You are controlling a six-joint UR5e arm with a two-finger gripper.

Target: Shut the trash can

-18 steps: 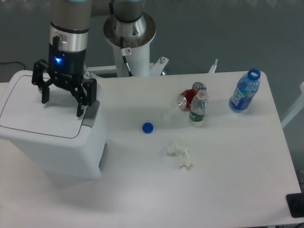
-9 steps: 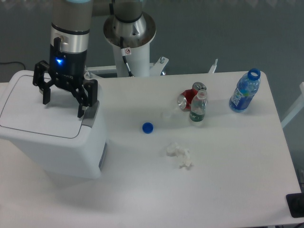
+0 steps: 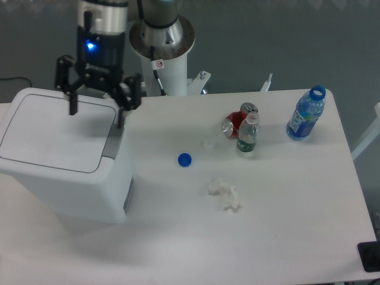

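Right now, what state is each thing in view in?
trash can: lid down flat, closed.
gripper: open, empty, above the bin's rear edge.
blue bottle: upright, capped.
green-label bottle: upright, capped.
red can: lying on its side.
blue cap: loose on the table.
tissue: crumpled.

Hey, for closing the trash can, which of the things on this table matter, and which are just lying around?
Part of the job:
trash can, lid lying flat
claw, open, above the bin's back right corner

Just lying about:
blue bottle cap
crumpled tissue
red can, on its side
small green-label bottle
blue bottle, capped
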